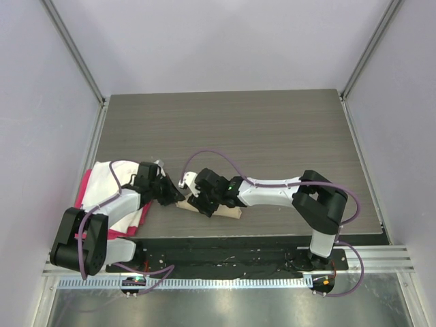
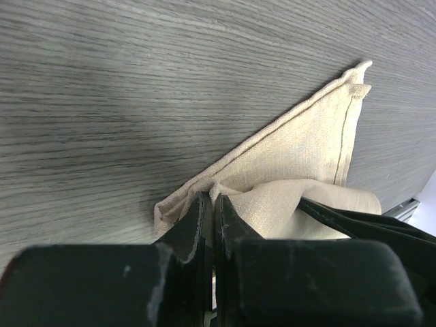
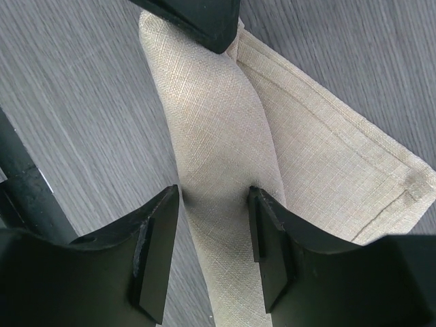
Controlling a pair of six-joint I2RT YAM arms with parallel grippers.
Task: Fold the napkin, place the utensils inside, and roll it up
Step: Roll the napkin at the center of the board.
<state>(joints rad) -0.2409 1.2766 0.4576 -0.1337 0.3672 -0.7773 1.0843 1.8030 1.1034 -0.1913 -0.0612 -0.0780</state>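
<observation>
The beige napkin (image 1: 228, 213) lies near the table's front edge, folded and partly rolled into a narrow tube. In the left wrist view its flat folded part (image 2: 306, 150) runs to a pointed corner. My left gripper (image 1: 174, 196) is at the roll's left end, its jaws almost together and pinching bunched cloth (image 2: 212, 197). My right gripper (image 1: 204, 204) straddles the roll (image 3: 218, 122), with both pads pressed against its sides (image 3: 214, 197). The spoon is hidden or out of view.
A pink-red cloth (image 1: 85, 187) with a white cloth (image 1: 109, 174) on it lies at the table's left edge, under my left arm. The dark front rail (image 1: 231, 245) runs just below the napkin. Grey walls enclose the table.
</observation>
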